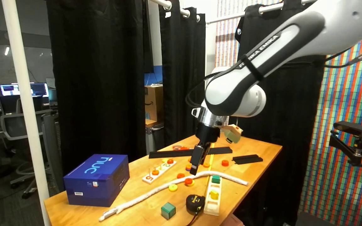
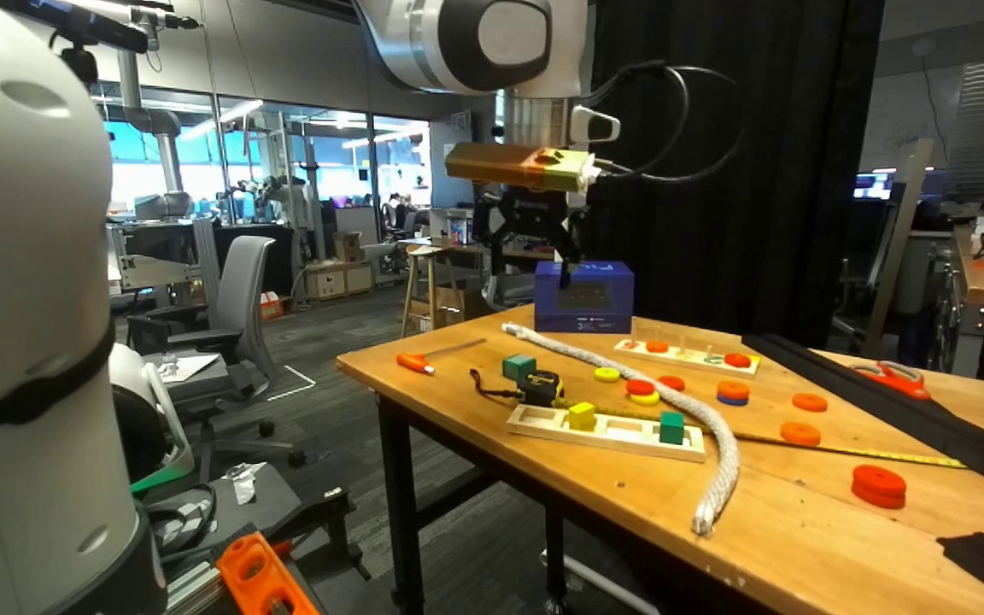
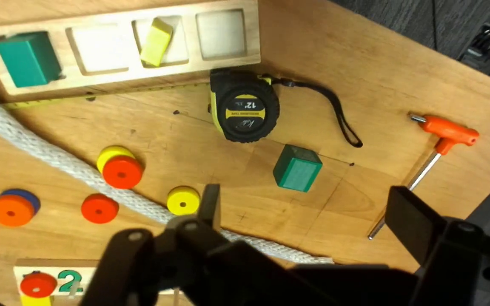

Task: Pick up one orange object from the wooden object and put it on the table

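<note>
The pale wooden board point(image 2: 697, 355) with pegs and painted numbers lies on the table point(image 2: 594, 478). It also shows in an exterior view point(image 1: 150, 179) and partly in the wrist view point(image 3: 88, 275). Two orange discs sit on it, one mid-board point(image 2: 657, 347) and one near an end point(image 2: 737, 360). In the wrist view one disc point(image 3: 38, 284) shows at lower left; the rest of the board is hidden by the gripper. My gripper point(image 3: 304, 204) is open and empty, above the table and apart from the board. It also shows in both exterior views point(image 1: 197, 166) point(image 2: 530, 275).
A white rope point(image 3: 45, 148) crosses the table. A green cube point(image 3: 298, 168), tape measure point(image 3: 245, 108), orange-handled hex key point(image 3: 449, 131) and compartment tray point(image 3: 194, 63) lie around. Several loose discs point(image 3: 100, 208), a blue box point(image 1: 96, 179), scissors point(image 2: 893, 376) and black strips point(image 2: 868, 401) are there too.
</note>
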Motion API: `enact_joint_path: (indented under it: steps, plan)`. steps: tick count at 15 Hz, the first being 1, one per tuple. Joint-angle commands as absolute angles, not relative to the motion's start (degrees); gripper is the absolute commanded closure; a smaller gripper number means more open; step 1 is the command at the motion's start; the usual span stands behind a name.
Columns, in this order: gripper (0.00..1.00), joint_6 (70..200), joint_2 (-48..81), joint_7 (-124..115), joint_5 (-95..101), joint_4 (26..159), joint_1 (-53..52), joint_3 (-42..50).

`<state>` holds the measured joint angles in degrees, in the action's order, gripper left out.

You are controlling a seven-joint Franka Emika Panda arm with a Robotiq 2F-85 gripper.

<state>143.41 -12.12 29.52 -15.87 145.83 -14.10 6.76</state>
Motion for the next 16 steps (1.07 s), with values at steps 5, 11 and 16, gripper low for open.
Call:
enact_joint_path:
  steps: [5, 11, 16]
  plan:
    - [0.00, 134.2, 10.9, 47.5, -17.0, 122.2, -7.0, 1.5]
    - [0.00, 131.1, 18.0, 56.4, -8.1, 112.8, -0.4, -1.4]
    - [0.00, 135.1, 22.0, 61.7, -1.1, 110.1, 2.9, -1.1]
